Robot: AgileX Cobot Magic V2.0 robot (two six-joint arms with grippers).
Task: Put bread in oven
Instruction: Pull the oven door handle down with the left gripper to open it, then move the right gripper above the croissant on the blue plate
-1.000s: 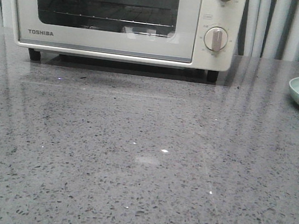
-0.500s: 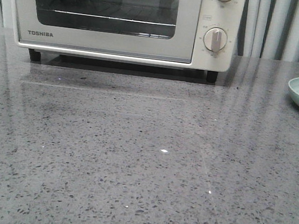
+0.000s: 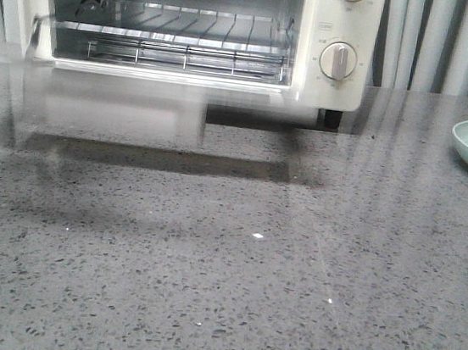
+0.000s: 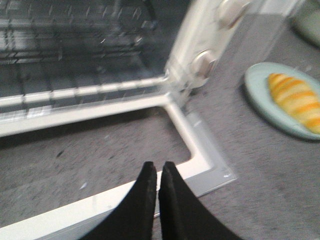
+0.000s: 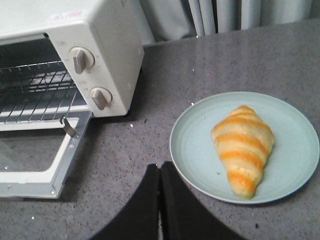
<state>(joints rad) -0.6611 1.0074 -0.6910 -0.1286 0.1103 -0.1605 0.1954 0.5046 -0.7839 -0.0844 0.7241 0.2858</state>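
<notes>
Left gripper: hung low over the lowered oven door, black fingers pressed together, holding nothing; the wrist view was blurred.
Right gripper: hovered over the countertop just beside the plate's near rim, fingers closed with no gap, empty.
Bread: golden-yellow croissant-shaped roll with orange ridged bands and tapered ends; lay on its side on the plate, apart from both grippers.
Plate: pale green, round, on the grey speckled countertop, to the right of the oven.
Oven: cream-white, two round knobs; door dropped down flat, wire rack exposed, cavity showing no bread.
</notes>
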